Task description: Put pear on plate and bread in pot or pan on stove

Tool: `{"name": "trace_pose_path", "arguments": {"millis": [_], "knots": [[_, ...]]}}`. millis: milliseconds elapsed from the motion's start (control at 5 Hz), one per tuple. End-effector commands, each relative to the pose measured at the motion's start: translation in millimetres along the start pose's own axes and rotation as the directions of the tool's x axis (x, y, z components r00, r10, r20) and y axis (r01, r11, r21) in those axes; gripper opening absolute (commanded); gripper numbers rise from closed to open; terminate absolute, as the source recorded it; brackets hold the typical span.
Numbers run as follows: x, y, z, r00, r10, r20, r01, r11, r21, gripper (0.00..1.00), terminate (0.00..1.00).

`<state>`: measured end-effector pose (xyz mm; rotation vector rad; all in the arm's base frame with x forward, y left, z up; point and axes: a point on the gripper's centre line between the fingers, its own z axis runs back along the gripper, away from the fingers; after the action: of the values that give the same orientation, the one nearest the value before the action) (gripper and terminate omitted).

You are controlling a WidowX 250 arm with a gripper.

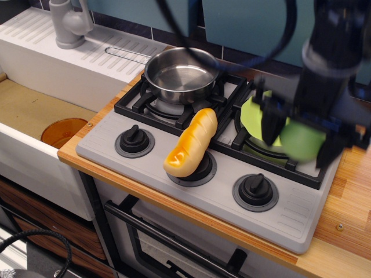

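My gripper (301, 139) is shut on the pale-green pear (302, 142) and holds it in the air over the right back burner, above the near edge of the lime-green plate (254, 113). The plate lies on that burner and is mostly hidden by the gripper and pear. The yellow-orange bread (191, 142) lies slanted on the grey stove (203, 174), over the middle knob and the grate edge. The steel pot (181, 73) stands empty on the left back burner, its wire handle pointing left.
A white sink unit with a grey tap (69, 23) is at the left. An orange-brown bowl (62, 132) sits low in the basin. Black knobs (134, 139) (255, 189) line the stove front. The wooden counter (348, 197) runs at the right.
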<state>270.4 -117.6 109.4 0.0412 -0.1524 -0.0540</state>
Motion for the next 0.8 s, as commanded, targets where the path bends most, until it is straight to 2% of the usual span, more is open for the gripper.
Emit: {"name": "trace_pose_path", "arguments": {"millis": [0, 200, 400, 600], "knots": [[73.2, 41.3, 9.3, 0.995, -0.082, 0.061, 0.082, 0.997, 0.001, 0.00, 0.00], [92.3, 52.0, -1.0, 0.992, -0.111, 0.060, 0.112, 0.994, -0.008, 0.00, 0.00], [98.2, 53.4, -18.7, 0.991, -0.115, 0.064, 0.117, 0.993, -0.027, 0.00, 0.00], [90.2, 46.1, -35.2, 0.993, -0.097, 0.070, 0.100, 0.994, -0.050, 0.00, 0.00]]}}
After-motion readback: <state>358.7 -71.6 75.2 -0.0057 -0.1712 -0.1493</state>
